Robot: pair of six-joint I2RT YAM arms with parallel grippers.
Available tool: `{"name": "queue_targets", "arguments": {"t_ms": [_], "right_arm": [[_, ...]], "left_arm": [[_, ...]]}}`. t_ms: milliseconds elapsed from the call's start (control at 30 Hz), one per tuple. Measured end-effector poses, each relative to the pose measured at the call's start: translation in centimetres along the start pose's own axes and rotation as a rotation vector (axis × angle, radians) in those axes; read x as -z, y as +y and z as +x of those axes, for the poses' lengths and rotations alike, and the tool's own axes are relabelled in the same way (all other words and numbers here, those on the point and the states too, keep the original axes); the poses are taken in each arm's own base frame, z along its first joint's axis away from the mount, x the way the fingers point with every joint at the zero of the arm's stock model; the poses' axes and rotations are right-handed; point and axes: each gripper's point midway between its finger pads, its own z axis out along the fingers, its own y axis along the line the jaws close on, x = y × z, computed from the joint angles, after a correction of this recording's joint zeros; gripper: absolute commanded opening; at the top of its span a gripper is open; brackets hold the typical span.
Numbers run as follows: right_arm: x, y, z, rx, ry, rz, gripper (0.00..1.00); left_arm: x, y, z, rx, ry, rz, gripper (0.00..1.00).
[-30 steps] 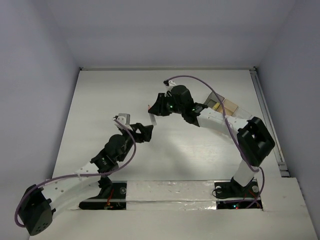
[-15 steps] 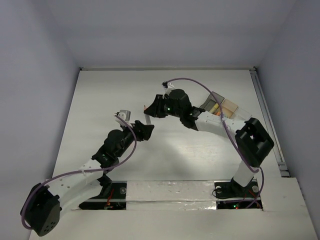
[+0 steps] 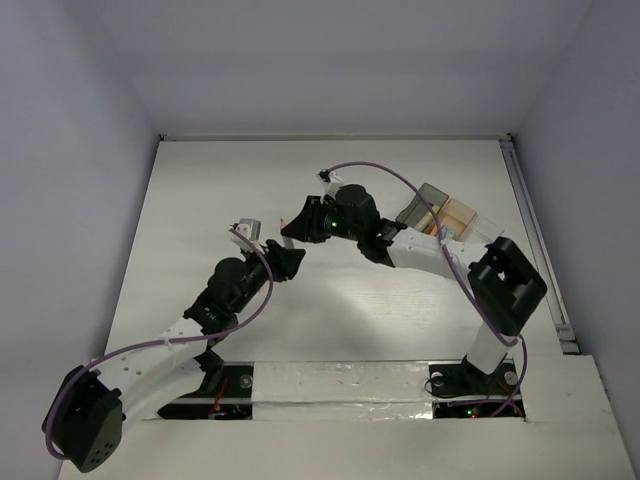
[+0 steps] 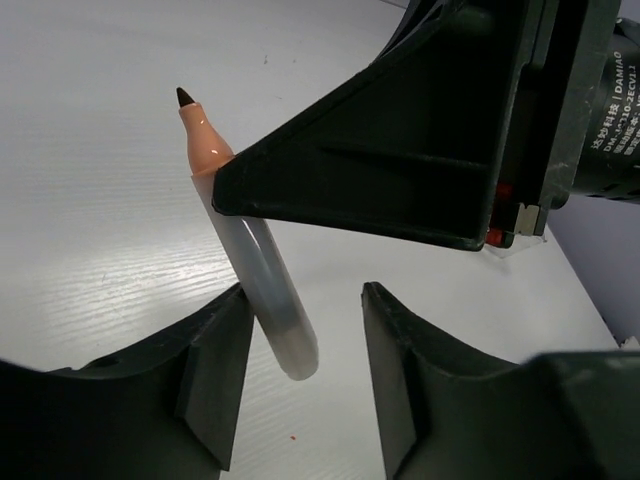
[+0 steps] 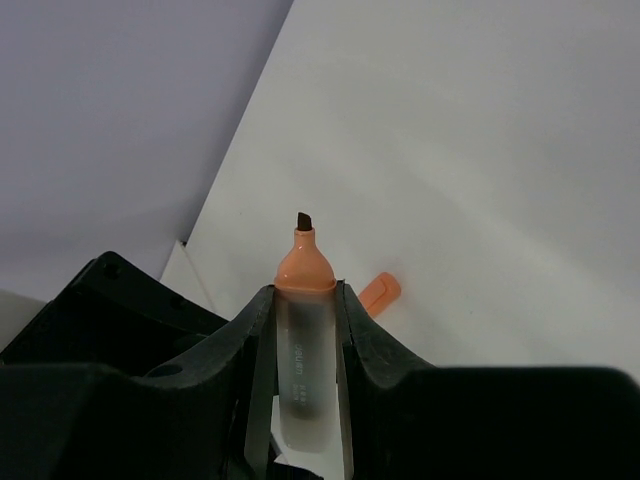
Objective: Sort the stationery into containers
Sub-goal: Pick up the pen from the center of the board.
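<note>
My right gripper is shut on an uncapped orange highlighter with a frosted barrel and a dark tip pointing away. In the left wrist view the same highlighter hangs slantwise from the right gripper's finger. Its rounded rear end sits between the fingers of my left gripper, close against the left finger, with a wide gap to the right finger. The left jaws stand open. From above, both grippers meet at mid-table. An orange cap lies on the table beyond the highlighter.
The containers stand at the right rear, a smoky dark bin beside a tan one, partly hidden by the right arm. White side walls ring the table.
The right gripper has carried the highlighter leftward toward the left gripper. The left jaws have narrowed around the barrel's rear end.
</note>
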Motion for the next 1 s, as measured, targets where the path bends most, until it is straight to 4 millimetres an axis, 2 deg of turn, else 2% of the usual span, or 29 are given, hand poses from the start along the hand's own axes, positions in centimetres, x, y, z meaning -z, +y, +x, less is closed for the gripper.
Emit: {"name": "queue_targets", "arguments": {"t_ms": [200,267,333,433,567,600,667,700,800,1000], "right_arm": [[0.2,0.2,0.4,-0.008,0.004,-0.008,0.02],[0.2,0.3,0.2,-0.006,-0.003,-0.013,0.02],[0.5,0.4,0.0,-0.002,-0.013,-0.017,0.02],[0.6,0.6,-0.1,0.001,-0.017,-0.021,0.02],[0.9,0.9,-0.2,0.002,-0.024,-0.031,0.13],[1.0,1.1,-0.3,0.004,-0.026,-0.035,0.21],[1.2,1.5,-0.4,0.007,-0.032,-0.045,0.32],[1.3,1.8,-0.6,0.009,-0.035,-0.049,0.44],[1.8,2.4,-0.8,0.020,-0.041,-0.058,0.60],[2.8,2.0,-0.8,0.040,-0.045,-0.022,0.62]], "left_arm": [[0.0,0.4,0.0,-0.001,0.001,-0.019,0.23],[0.0,0.7,0.0,0.001,-0.001,-0.030,0.08],[0.1,1.5,0.1,0.006,-0.001,-0.066,0.00],[0.1,1.4,-0.1,0.011,-0.009,-0.063,0.00],[0.3,1.1,-0.4,0.011,-0.017,-0.056,0.00],[0.5,1.1,-0.6,0.012,-0.023,-0.055,0.00],[0.8,0.9,-1.0,0.013,-0.039,-0.048,0.00],[0.9,0.7,-1.3,0.014,-0.048,-0.042,0.00],[1.4,0.2,-2.3,0.018,-0.085,-0.029,0.00],[2.0,0.1,-3.4,0.030,-0.130,-0.033,0.00]]}}
